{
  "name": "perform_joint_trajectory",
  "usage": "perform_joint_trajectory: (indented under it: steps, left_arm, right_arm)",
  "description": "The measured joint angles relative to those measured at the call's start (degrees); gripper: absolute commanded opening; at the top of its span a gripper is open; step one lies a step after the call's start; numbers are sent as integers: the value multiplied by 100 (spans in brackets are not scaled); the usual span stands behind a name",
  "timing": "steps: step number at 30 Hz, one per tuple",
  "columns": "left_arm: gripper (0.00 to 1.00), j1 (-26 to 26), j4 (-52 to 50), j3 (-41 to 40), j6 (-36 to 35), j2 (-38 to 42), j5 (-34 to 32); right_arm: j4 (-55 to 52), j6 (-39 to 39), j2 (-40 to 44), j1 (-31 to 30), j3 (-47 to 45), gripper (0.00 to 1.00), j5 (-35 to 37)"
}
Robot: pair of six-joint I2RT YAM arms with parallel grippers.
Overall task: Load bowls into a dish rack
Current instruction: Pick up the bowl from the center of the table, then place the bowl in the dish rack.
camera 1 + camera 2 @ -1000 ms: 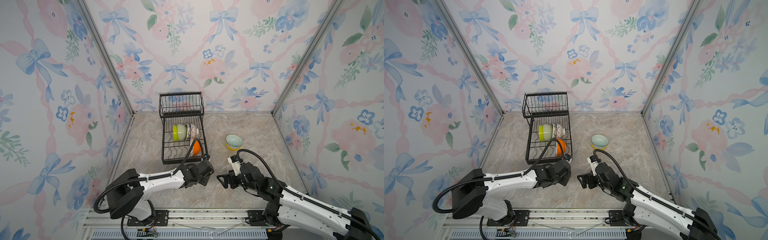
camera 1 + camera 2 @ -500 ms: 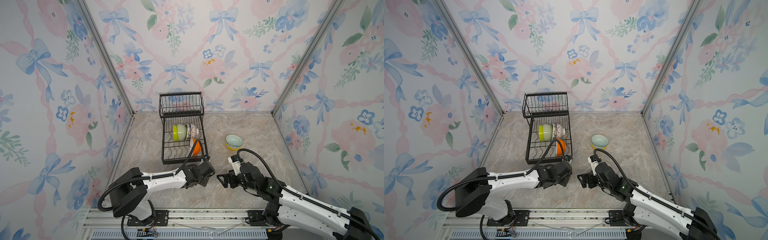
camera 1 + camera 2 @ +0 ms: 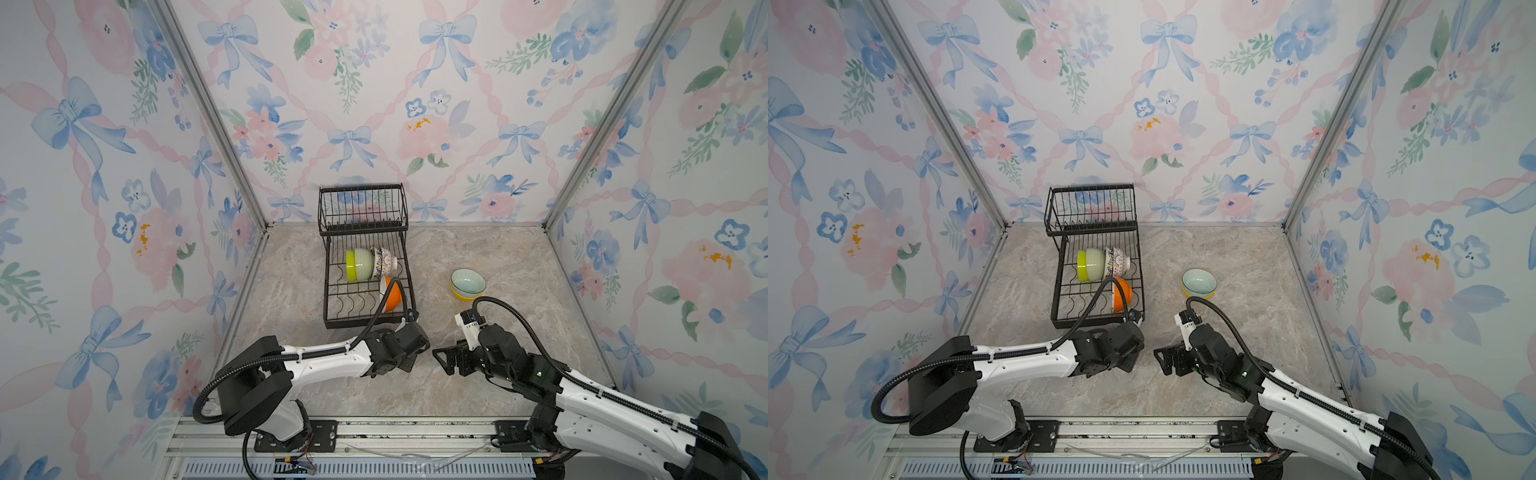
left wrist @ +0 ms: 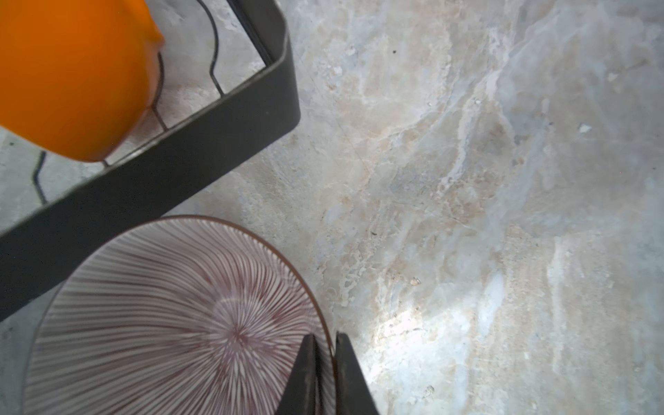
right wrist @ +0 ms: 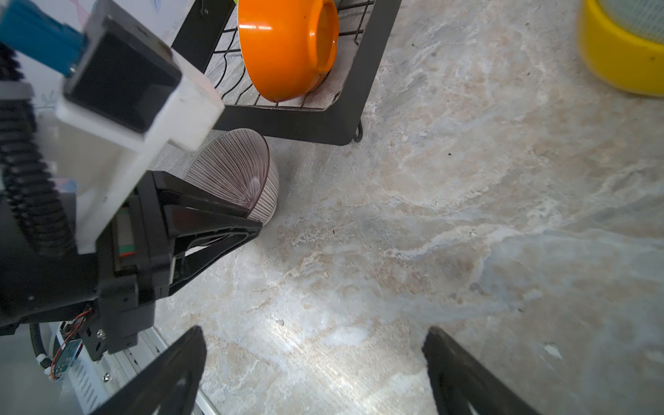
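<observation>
**A:** Where is the left gripper [image 4: 325, 337]?

**B:** Low over the tabletop [image 4: 467, 179], at the near right corner of the dish rack [image 3: 365, 321]. Its jaws pinch the wall of the striped bowl [image 4: 161, 316], with one finger inside the rim and one outside.

**A:** And the bowl itself?

**B:** It is on the marble outside the rack, just beside the black front band. I cannot tell whether the rim and the band touch.

**A:** What sits behind that band?

**B:** The orange bowl [image 3: 392, 296] stands on edge in the lower tray's near right corner, close to the front band and the right rim. Further back, the lime green bowl [image 3: 357, 264] and the patterned bowl [image 3: 384, 262] stand on edge, touching each other. The wavy slot wires to the left of the orange bowl are bare.

**A:** And the right gripper [image 3: 446, 360]?

**B:** It is spread wide with nothing between the fingers, low over bare marble. It faces the left gripper, with a gap of open tabletop between them.

**A:** How much room is there on the right?

**B:** A broad open strip of tabletop runs between the rack's right rim and the pale teal bowl [image 3: 467, 279]. That bowl is nested in the yellow bowl [image 3: 459, 296], and the pair stands well apart from the rack. More bare marble lies beyond them. The rack's far end, with the raised basket, stands near the back wall [image 3: 457, 166].
</observation>
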State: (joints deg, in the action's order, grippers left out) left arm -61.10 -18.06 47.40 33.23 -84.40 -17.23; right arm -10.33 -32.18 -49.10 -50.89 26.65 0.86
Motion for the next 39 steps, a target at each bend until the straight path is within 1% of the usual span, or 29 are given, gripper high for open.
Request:
perform_joint_trajectory:
  steps: [6, 9, 12, 15, 20, 25, 33, 39]
  left_arm:
    - [0, 0, -94, -2, 33, 223, 83]
    - [0, 0, -179, -9, 55, 398, 232]
    - [0, 76, -199, -59, 79, 715, 463]
    - [0, 334, -155, -168, 87, 1213, 780]
    - [0, 1143, -2, -437, 72, 2197, 1508]
    - [0, 2055, 323, -774, 13, 2826, 2385]
    - [0, 3574, 977, -1298, 70, 3220, 3897]
    - [0, 4603, 1930, -1574, 424, 3298, 4929]
  right_arm:
    - [68, 2, -122, 61, 0, 96, -4]
    - [96, 4, -205, 61, 0, 96, -7]
    - [109, 26, -341, 61, 50, 96, -24]
    - [116, 79, -518, 61, 243, 96, -44]
    - [138, 181, -800, 61, 704, 96, -70]
    - [157, 313, -1071, 63, 1172, 96, -111]
    - [168, 444, -1510, 68, 1672, 96, -221]
    - [203, 483, -1832, 72, 1801, 96, -264]
